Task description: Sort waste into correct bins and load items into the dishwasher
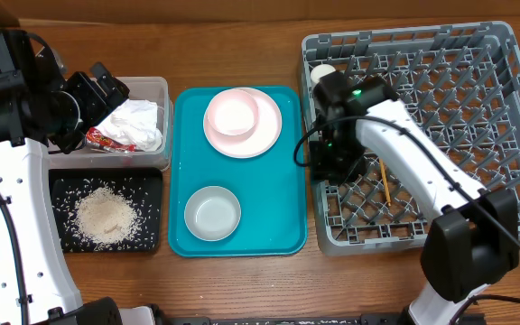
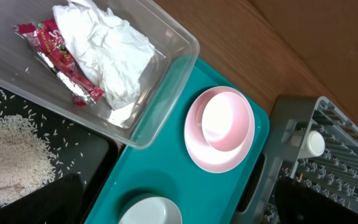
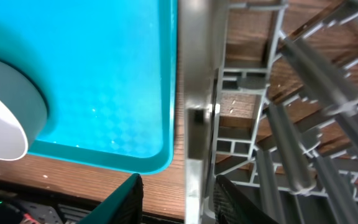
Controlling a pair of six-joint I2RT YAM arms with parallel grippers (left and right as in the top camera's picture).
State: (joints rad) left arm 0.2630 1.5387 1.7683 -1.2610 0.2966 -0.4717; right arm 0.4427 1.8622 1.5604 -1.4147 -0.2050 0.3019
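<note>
A crumpled white napkin [image 1: 140,123] and a red wrapper [image 1: 105,138] lie in the clear tub [image 1: 158,86]. Rice grains [image 1: 105,217] are spread in the black tray [image 1: 152,185]. A pink plate [image 1: 263,135] carries a small bowl [image 1: 233,113] on the teal tray [image 1: 287,208], and a second pale bowl [image 1: 213,214] sits nearer. The grey dish rack [image 1: 513,135] holds a white cup [image 1: 323,70] and chopsticks [image 1: 385,183]. My left gripper [image 1: 106,90] hangs wide open over the tub's left end, empty. My right gripper [image 3: 179,202] is open astride the rack's left wall [image 3: 197,93].
The teal tray [image 3: 104,74] lies between the bins and the rack, its edge close to the rack wall. A strip of bare wood [image 3: 166,186] shows between them. The second pale bowl [image 3: 5,118] sits at the tray's near end.
</note>
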